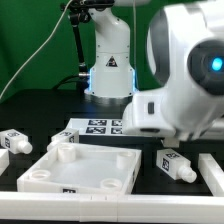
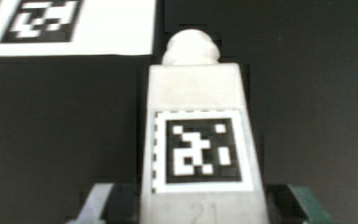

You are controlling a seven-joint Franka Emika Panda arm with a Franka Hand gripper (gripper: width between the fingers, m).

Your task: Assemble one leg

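Wrist view: hand (image 2: 197, 206) pinches the leg (image 2: 201, 120). Dark grey fingers (image 2: 105, 203) sit tight on both long sides of it. The leg is a white plastic block, matte and squared off. It carries one black-and-white square tag on its upper face and tapers to a narrower rounded stub at the far end. Black counter (image 2: 318, 60) lies under it. Past the stub, a corner of the marker board (image 2: 60, 28) shows flat and white with two tags partly in frame.

Exterior view, front to back:
- A big glossy white arm housing (image 1: 190, 70) blocks the hand from this angle.
- The tray-like panel (image 1: 80, 172) is square white plastic with a raised rim and round bosses at the corners. It lies flat on the counter.
- Three leg pieces are clearly countable. One leg (image 1: 176, 165) lies just under the arm at the exterior view's right, beside the panel. It's not the pinched one. A second leg (image 1: 15, 140) sits at the exterior view's left, apart from the panel. A third lies just behind the panel's left corner.
- The marker board lies just behind the panel.
- The arm base (image 1: 108, 62) stands furthest back.
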